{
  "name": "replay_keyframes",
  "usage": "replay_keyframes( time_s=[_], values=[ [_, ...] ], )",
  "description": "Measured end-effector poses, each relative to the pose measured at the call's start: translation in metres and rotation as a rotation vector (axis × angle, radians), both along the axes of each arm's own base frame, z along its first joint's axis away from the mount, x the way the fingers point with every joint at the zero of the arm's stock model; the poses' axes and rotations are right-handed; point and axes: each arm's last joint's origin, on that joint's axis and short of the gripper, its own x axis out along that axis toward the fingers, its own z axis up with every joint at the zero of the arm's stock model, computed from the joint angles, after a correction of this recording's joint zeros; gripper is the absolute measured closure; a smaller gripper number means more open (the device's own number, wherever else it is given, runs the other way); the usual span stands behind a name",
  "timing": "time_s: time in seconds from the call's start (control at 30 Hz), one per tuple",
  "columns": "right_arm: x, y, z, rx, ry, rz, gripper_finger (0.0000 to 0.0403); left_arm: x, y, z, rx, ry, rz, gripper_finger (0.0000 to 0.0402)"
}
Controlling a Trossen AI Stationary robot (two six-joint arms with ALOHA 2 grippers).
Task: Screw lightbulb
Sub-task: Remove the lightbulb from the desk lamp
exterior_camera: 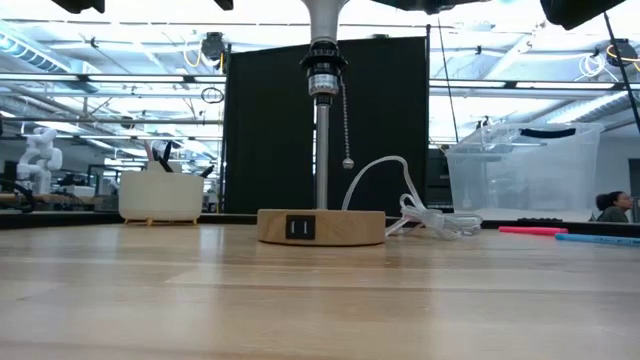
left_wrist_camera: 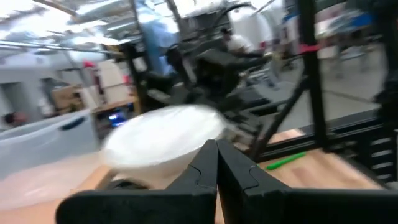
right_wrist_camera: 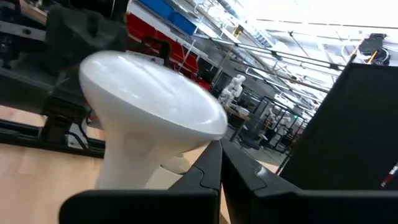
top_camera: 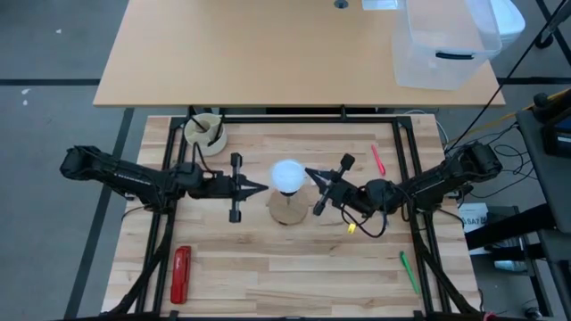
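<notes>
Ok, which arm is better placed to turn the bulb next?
Probably the right: its pincer sits right at the lightbulb atop the lamp, fingers closed. The left pincer, also closed, points at it from slightly farther off.

We see the lightbulb (right_wrist_camera: 149, 115), smooth frosted white, above a pale wooden lamp base (exterior_camera: 320, 226) with its shiny metal stem (exterior_camera: 322, 150), on the matt wood-grain table (exterior_camera: 300, 300).

No text or label can be read.

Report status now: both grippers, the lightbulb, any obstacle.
Left gripper shut, just left of lightbulb. Right gripper shut, tip at bulb's right edge. Bulb sits atop lamp. Nothing blocking.
</notes>
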Motion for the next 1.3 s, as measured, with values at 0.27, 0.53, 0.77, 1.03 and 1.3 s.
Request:
replay_keyframes(
  time_s=[0.27, 0.53, 0.77, 1.03, 1.3],
  values=[
    [-0.005, 0.019, -0.001, -0.003, 0.008, 0.063, 0.0403, 0.001, 0.017, 0.002, -0.052, -0.013, 0.134, 0.0402],
    [-0.005, 0.031, 0.002, -0.029, -0.003, 0.189, 0.0403, 0.001, 0.03, 0.003, -0.105, -0.024, 0.158, 0.0402],
    [0.0, 0.025, 0.007, -0.029, -0.006, 0.171, 0.0403, 0.004, 0.029, 0.0, -0.116, -0.015, 0.124, 0.0402],
    [0.001, 0.021, 0.006, -0.007, 0.005, 0.132, 0.0403, 0.005, 0.025, -0.001, -0.117, -0.01, 0.077, 0.0402],
    [0.0, 0.02, 0.005, -0.01, 0.02, 0.079, 0.0403, 0.004, 0.018, -0.001, -0.115, -0.003, 0.043, 0.0402]
  ],
)
